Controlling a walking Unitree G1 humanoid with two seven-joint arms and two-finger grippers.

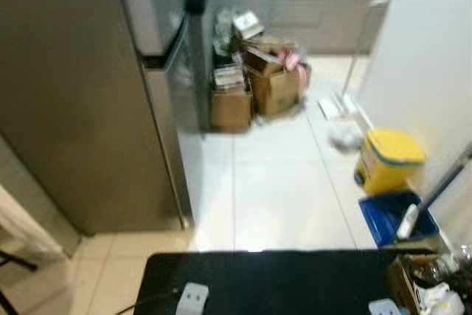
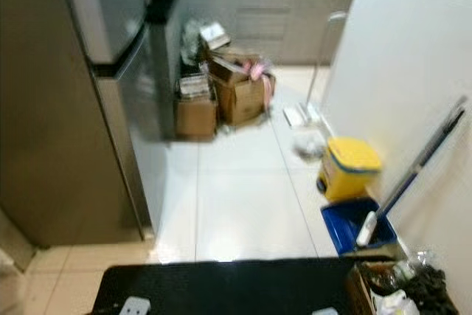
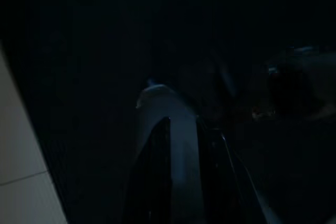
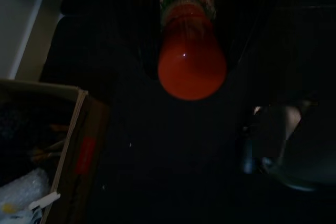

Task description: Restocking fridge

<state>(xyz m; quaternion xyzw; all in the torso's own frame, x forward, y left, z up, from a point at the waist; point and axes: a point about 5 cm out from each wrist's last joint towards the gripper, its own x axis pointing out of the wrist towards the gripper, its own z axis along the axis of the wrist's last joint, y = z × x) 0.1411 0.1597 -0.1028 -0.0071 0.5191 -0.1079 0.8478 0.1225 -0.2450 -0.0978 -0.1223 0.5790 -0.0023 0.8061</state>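
A: Left wrist camera, and it's very dark down here. What can you make out?

B: Two black fingers [image 3: 157, 177] running up from the near edge, with something pale and silvery [image 3: 168, 124] lying between them.

A: Gripped?

B: Can't tell. Too murky.

A: Anything else?

B: A strip of pale tiled floor [image 3: 21, 166] along one edge, and a faint dim shape [image 3: 294, 93] on the far side, unreadable.

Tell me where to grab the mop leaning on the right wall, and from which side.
Probably grip the mop midway up its shaft, coming from the open floor on its left. It leans against the white wall, and its head sits in the blue tub.
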